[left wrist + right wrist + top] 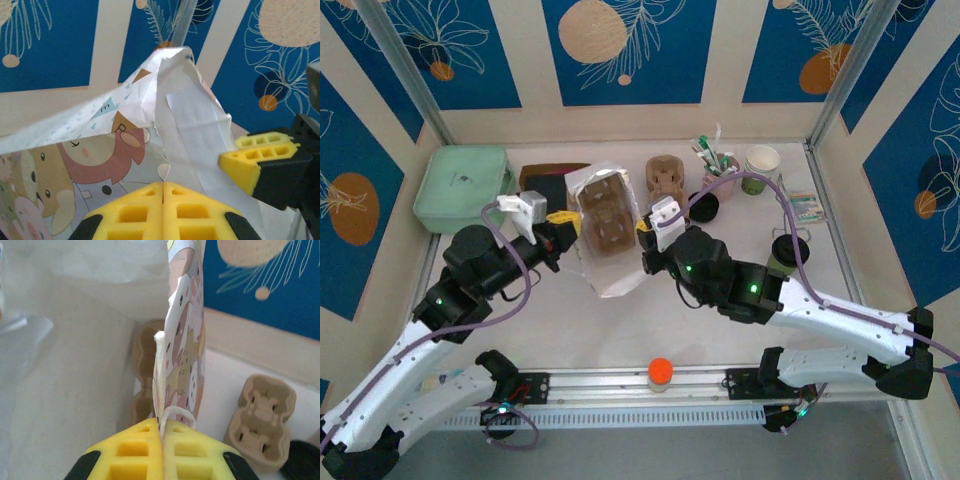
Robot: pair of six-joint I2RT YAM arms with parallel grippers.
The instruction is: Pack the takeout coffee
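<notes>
Left gripper (163, 186) and right gripper (161, 426) jaws clamp the bag (185, 115) edges; pull them apart and you open it.

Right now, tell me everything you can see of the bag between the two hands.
The bag is thin, crinkled, paper-like, part white, part printed with cartoon animals. It sits centred on the table, stretched between the hands: the shut left hand pinches one edge, the shut right hand the opposite edge. A brown pulp carrier lies inside.

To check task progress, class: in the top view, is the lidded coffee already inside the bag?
No, the coffee stands at the right, well apart from the bag.
</notes>
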